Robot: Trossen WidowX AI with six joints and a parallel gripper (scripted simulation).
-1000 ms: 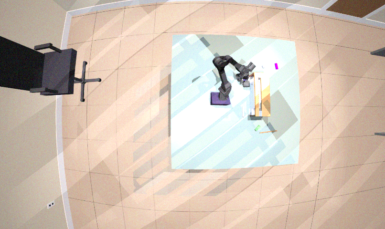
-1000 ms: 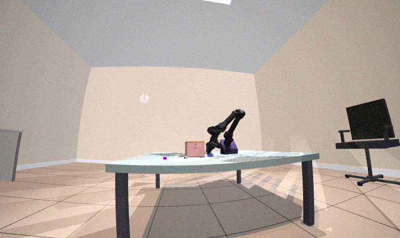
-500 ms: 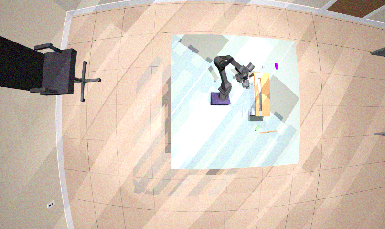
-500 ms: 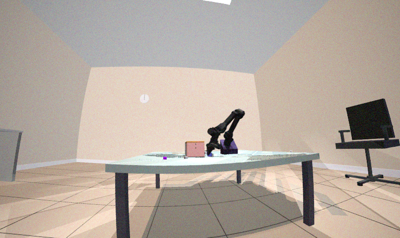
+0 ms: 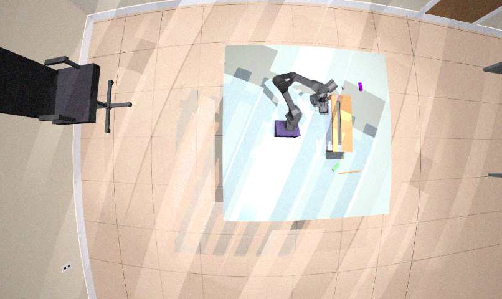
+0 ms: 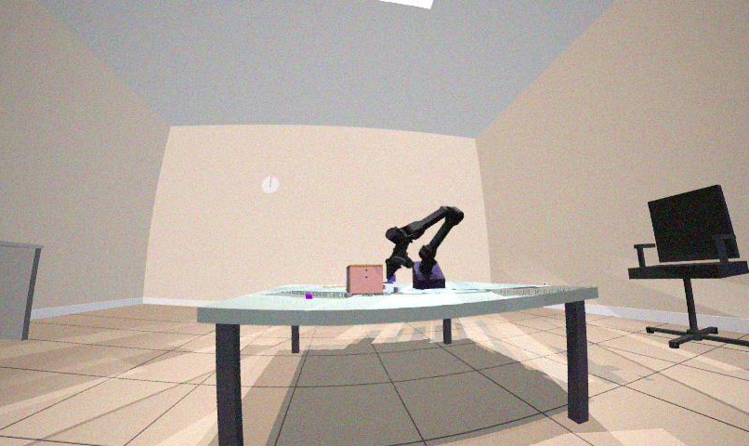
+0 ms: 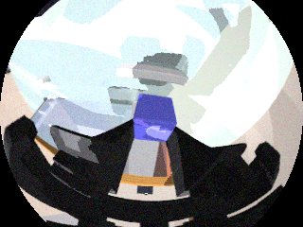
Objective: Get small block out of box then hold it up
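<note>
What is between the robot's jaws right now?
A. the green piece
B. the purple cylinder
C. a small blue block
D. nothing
C: the wrist view shows the blue block pinched between the dark jaws, low beside the box.

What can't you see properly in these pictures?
- Block: clear only in the wrist view, where the claw is shut on it; from the top the arm hides it.
- Shelf inside the box: the exterior view shows only a pink end wall.
- Green and purple bits: too small to name.
</note>
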